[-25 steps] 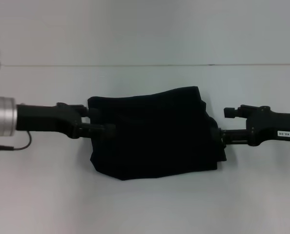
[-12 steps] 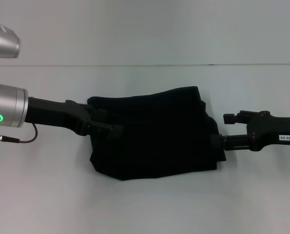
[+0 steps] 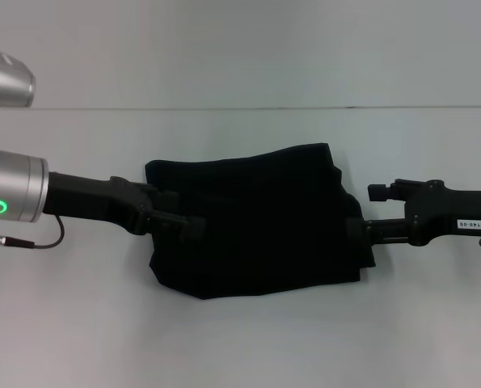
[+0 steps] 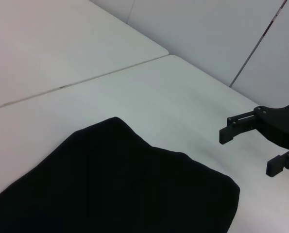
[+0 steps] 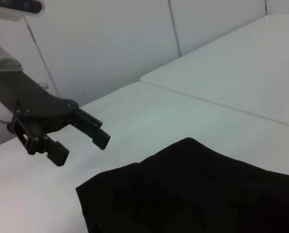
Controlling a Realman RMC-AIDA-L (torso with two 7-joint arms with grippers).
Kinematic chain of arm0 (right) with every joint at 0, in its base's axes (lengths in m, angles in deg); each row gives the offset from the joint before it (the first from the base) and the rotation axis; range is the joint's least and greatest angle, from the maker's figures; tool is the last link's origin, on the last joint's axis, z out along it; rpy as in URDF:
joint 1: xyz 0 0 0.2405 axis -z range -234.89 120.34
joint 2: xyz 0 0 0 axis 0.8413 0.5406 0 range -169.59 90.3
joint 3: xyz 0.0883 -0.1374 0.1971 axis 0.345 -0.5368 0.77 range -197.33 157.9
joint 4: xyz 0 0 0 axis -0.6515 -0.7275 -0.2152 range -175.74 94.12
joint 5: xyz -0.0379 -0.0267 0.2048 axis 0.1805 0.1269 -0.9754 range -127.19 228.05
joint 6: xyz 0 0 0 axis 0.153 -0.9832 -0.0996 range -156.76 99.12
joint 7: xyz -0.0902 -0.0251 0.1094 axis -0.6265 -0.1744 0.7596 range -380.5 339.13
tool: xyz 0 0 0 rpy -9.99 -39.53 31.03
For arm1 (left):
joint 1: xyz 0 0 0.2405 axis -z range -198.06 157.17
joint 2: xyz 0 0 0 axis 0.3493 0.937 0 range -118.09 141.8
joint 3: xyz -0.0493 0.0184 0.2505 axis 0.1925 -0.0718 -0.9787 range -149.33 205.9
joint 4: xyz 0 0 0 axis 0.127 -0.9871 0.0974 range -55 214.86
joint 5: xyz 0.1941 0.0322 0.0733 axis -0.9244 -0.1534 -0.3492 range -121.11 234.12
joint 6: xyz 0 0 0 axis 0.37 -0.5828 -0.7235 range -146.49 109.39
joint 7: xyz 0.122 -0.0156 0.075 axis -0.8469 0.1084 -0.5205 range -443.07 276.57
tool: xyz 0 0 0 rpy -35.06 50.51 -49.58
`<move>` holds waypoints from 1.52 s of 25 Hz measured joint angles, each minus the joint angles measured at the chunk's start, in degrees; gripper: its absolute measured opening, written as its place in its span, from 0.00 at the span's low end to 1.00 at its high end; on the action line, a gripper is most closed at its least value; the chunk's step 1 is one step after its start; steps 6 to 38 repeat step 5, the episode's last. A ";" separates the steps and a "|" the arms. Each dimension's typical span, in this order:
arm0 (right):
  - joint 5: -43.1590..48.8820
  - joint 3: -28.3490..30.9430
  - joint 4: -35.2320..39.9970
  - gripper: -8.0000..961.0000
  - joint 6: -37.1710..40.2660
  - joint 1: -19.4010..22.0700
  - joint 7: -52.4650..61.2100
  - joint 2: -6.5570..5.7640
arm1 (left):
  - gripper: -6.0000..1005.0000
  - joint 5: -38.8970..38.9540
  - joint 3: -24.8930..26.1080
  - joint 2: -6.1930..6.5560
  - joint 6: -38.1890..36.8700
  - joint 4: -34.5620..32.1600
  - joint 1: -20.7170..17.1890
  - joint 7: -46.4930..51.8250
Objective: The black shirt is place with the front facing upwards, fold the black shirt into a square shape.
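Observation:
The black shirt (image 3: 264, 218) lies folded into a rough, slightly skewed rectangle in the middle of the white table, also seen in the left wrist view (image 4: 110, 189) and the right wrist view (image 5: 197, 194). No lettering shows on it. My left gripper (image 3: 190, 225) reaches in over the shirt's left edge; the right wrist view shows that gripper (image 5: 83, 148) open, raised off the table, holding nothing. My right gripper (image 3: 355, 230) is at the shirt's right edge. In the left wrist view this gripper (image 4: 251, 151) is open and holds nothing.
The white table (image 3: 240, 339) stretches wide around the shirt on all sides. A thin seam (image 3: 224, 108) runs across it behind the shirt. A grey cable (image 3: 38, 241) hangs under my left arm.
My left arm has pushed rightward, so its gripper now reaches farther over the shirt's left edge. The right gripper has barely moved. The shirt has not moved.

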 joint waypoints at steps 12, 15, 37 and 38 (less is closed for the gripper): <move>0.00 -0.41 -0.09 0.98 -0.32 0.01 -0.42 0.02 | 0.87 0.22 0.09 -0.13 0.01 0.12 -0.36 0.02; 0.00 -0.41 -0.09 0.98 -0.32 0.01 -0.42 0.02 | 0.87 0.22 0.09 -0.13 0.01 0.12 -0.36 0.02; 0.00 -0.41 -0.09 0.98 -0.32 0.01 -0.42 0.02 | 0.87 0.22 0.09 -0.13 0.01 0.12 -0.36 0.02; 0.00 -0.41 -0.09 0.98 -0.32 0.01 -0.42 0.02 | 0.87 0.22 0.09 -0.13 0.01 0.12 -0.36 0.02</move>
